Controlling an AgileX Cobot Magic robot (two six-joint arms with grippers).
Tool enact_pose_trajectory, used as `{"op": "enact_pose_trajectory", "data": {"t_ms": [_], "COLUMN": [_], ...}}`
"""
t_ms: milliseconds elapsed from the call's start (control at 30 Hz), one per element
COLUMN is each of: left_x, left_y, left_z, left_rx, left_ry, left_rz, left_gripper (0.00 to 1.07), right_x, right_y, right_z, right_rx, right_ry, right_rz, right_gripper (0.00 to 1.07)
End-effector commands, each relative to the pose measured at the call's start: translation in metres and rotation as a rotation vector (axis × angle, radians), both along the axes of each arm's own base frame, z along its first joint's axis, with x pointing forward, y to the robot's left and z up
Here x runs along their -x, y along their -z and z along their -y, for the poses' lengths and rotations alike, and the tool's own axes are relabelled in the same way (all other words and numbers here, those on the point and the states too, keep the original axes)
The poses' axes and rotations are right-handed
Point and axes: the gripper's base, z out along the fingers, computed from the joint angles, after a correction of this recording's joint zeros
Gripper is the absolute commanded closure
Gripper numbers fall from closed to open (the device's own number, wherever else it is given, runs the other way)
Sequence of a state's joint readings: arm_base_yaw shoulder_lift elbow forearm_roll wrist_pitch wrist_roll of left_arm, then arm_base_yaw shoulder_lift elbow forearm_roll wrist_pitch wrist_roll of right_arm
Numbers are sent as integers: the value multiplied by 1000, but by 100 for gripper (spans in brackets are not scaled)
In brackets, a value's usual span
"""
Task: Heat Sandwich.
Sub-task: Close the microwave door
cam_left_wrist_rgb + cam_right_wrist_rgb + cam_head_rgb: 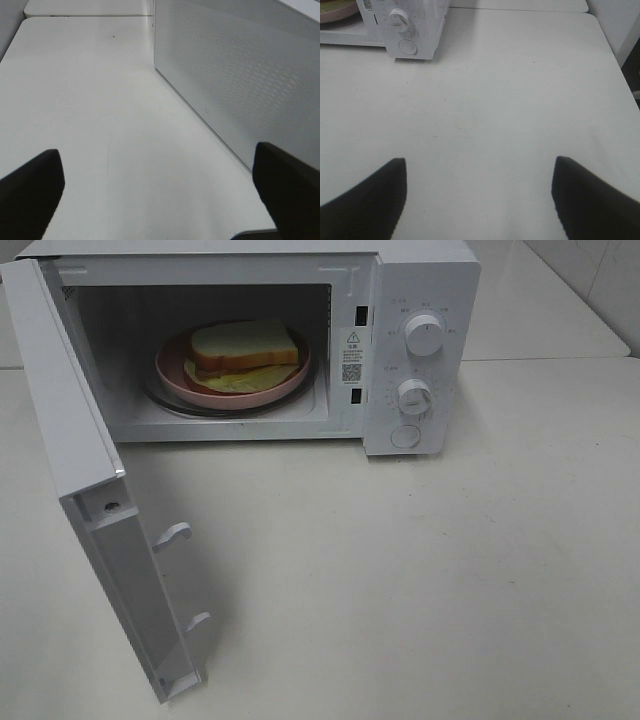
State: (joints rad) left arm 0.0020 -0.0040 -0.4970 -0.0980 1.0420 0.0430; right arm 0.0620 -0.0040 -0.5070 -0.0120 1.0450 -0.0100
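My left pincer hangs wide open over the white table with nothing between its fingers, just beside the swung-out microwave door. My right pincer is also spread wide and holds nothing, above the same table and well apart from the microwave, whose knob faces it. The sandwich lies on the pink plate inside the open microwave.

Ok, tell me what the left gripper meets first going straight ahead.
Likely nothing: the left gripper points along the table, with the open microwave door running beside its path, though depth is unclear.
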Motion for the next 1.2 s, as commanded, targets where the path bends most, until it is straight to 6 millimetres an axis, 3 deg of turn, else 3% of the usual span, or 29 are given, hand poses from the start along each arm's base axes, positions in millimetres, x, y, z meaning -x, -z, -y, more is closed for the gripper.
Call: {"op": "enact_pose_trajectory", "data": {"t_ms": [33,1200], "left_x": [3,3], "left_y": [1,0], "left_z": [0,0], "left_rx": [5,7], "left_ry": [4,5], "left_rz": [25,31], "left_gripper": [10,10], "right_x": [3,3], "right_y": [0,0], "right_z": [1,1], "right_rx": [1,1], "right_ry": [9,9], "right_rz": [36,36], "right_gripper": [31,31]}}
